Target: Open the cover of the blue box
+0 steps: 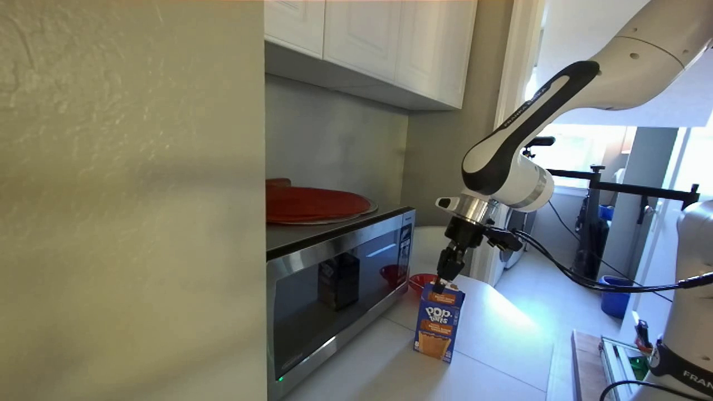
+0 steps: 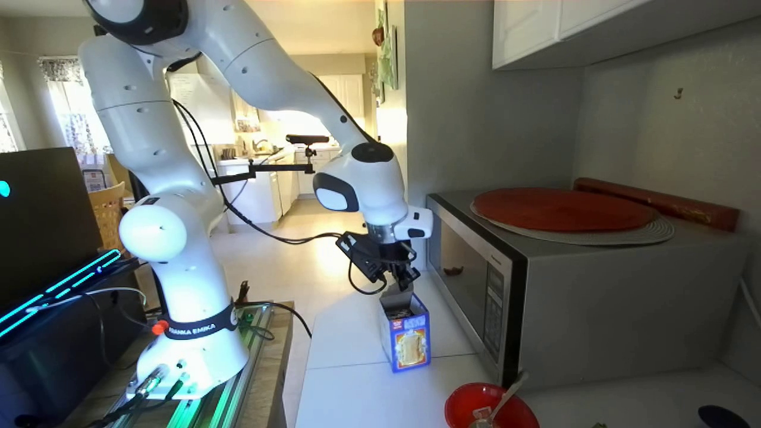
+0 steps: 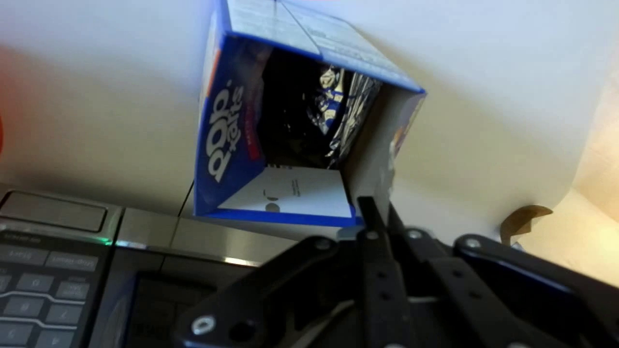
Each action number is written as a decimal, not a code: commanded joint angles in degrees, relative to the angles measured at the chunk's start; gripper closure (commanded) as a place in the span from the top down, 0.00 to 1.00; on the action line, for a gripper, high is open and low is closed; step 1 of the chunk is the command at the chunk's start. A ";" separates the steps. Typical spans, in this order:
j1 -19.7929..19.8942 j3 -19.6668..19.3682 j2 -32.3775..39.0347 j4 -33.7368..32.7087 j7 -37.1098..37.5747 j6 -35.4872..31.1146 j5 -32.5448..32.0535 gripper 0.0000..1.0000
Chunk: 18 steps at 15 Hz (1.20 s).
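Note:
The blue box stands upright on the white counter; it also shows in an exterior view and in the wrist view. Its top is open, and silver foil shows inside. The cover stands raised on one side, its pale inner face and rough torn edge showing; it rises behind the opening in an exterior view. My gripper has its two fingertips close together on either side of the cover's edge, pinching it. The gripper is above the box in both exterior views.
A microwave stands close beside the box, with a red round mat on top. A red bowl with a spoon is on the counter near the microwave. Upper cabinets hang above. A blue bin stands on the floor.

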<state>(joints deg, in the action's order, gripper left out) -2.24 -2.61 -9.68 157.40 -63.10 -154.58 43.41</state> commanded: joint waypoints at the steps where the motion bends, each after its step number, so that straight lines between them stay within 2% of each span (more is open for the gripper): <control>1: 0.12 2.72 2.30 0.00 -5.45 -7.71 1.20 0.00; 4: -0.80 5.36 5.31 0.00 -12.74 -15.00 3.86 0.00; 8: -2.88 9.19 8.19 0.01 -22.82 -22.97 12.46 0.00; 13: -6.86 14.01 8.31 0.01 -36.62 -27.94 30.84 0.00; 18: -9.71 17.34 7.52 0.00 -48.01 -29.89 47.62 0.00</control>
<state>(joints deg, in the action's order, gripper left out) -10.75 13.56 -2.30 157.41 -104.86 -182.61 83.01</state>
